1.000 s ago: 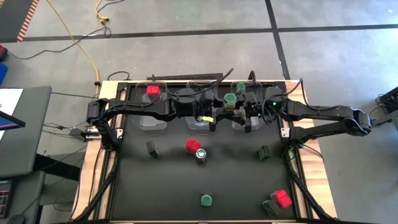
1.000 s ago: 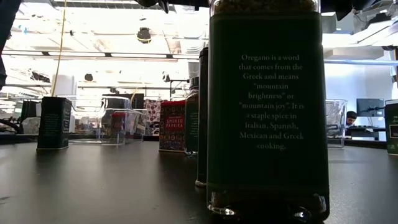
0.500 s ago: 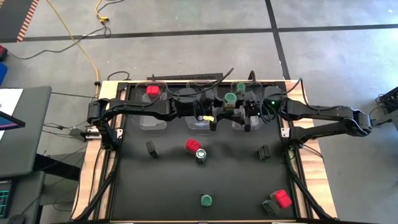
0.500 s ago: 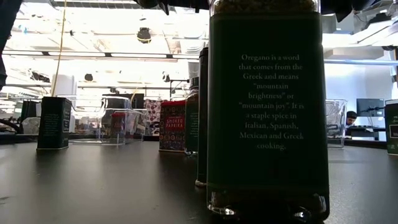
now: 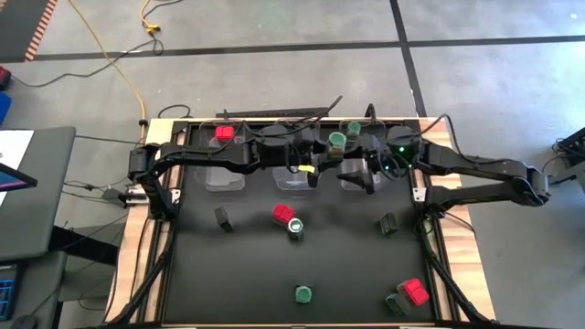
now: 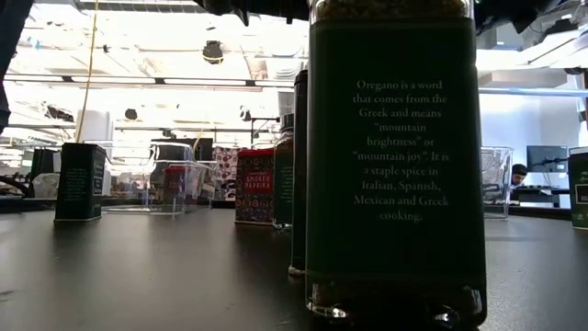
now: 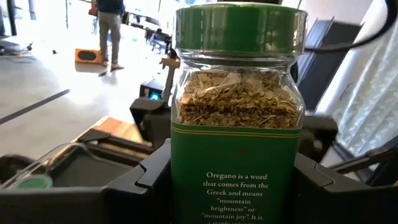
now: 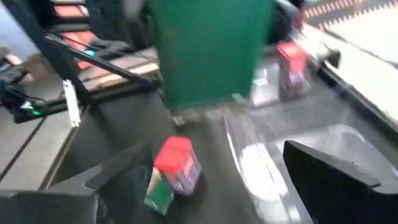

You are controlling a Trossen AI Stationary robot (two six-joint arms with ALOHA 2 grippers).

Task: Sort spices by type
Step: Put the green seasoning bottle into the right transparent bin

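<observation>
Oregano jar (image 5: pixel 337 141) held above the bins at the desk's 12 o'clock edge

Left gripper (image 7: pixel 233 180) has its jaws closed on this green-lidded jar; right gripper (image 8: pixel 211 180), jaws wide, is beside it. Left bin (image 5: pixel 219 178) holds a red-topped spice (image 5: pixel 224 132); right bin (image 5: pixel 356 183) another green-lidded jar (image 5: pixel 352 127).

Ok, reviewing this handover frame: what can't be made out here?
- High view: the oregano jar is partly hidden; only the lid and part of the body show.
- Low view: a near oregano jar blocks the table's middle; neither gripper shows.
- Right wrist view: motion blur smears the green jar and the red-topped tin.
- Left wrist view: the picture's edge and the gripper finger cut off part of the clear bin.
</observation>
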